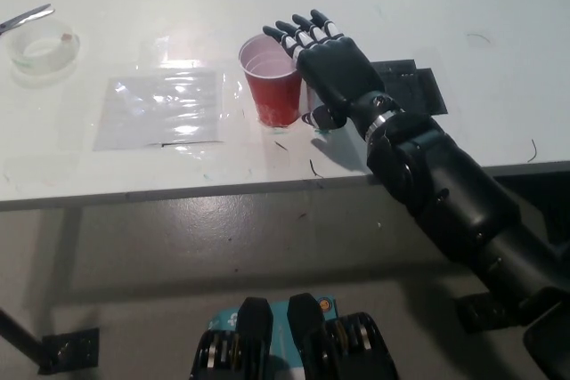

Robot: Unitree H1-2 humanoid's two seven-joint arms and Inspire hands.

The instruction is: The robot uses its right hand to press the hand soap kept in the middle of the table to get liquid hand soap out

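My fingers (298, 33) are stretched out flat and a little apart, holding nothing, their tips reaching over the rim of the red cup (272, 86). They are black with pale bands across them. Behind them my right hand (334, 64) lies palm down, just beside the cup on its right, and it covers nearly all of the soap (309, 118). All I can see of the soap is a small pale, slightly bluish sliver under the heel of my hand, between the cup and my wrist, near the front edge of the surface (499, 15). I cannot tell its shape, its pump or its colour beyond that, and no label or writing on it shows. I cannot tell whether my palm touches it.

The cup stands upright, red outside and pale inside, with no print that I can read. To the right of my hand a dark flat plate (411, 88) lies on the surface, partly under my wrist. To the left of the cup lies a clear plastic sheet (160, 109), shiny with glare. Farther left, near the corner, sits a roll of clear tape (40, 46), with the metal tip of scissors (25, 16) touching its far side. The surface is white. My left hand is out of sight.
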